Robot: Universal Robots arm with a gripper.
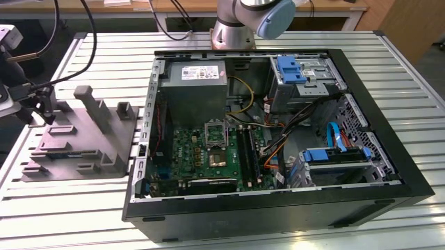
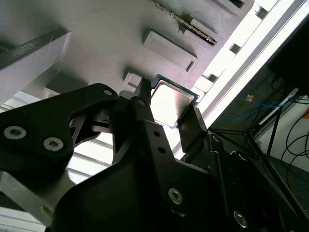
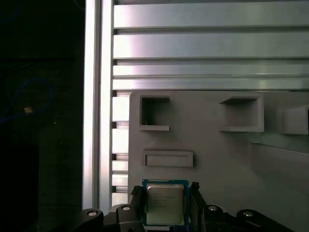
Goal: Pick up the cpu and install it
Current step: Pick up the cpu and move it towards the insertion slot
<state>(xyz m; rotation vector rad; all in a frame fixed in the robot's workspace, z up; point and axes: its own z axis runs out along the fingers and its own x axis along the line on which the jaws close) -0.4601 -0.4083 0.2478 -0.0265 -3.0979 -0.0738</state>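
The cpu [image 3: 164, 203], a small square chip with a silver top, lies low over the grey holder block [image 3: 217, 159], near the block's edge. In both wrist views my gripper [image 3: 165, 188] straddles it, the two dark fingers [image 3: 136, 193] pressed against opposite sides of the cpu [image 2: 169, 104]. In the exterior view the gripper [image 1: 47, 117] hangs over the back corner of the holder block [image 1: 76, 151] at the exterior view's left. The socket [image 1: 217, 156] lies on the green motherboard inside the open computer case [image 1: 278, 205], with its silver frame [image 1: 215, 133] raised.
The holder block carries upright posts [image 1: 94, 104] and moulded pockets [image 3: 154, 113]. Inside the case are a power supply [image 1: 198, 88], blue drive cages [image 1: 292, 70] and loose cables [image 1: 299, 122]. The arm's base [image 1: 236, 26] stands behind the case. The slatted metal table [image 1: 70, 208] ends just beyond the block.
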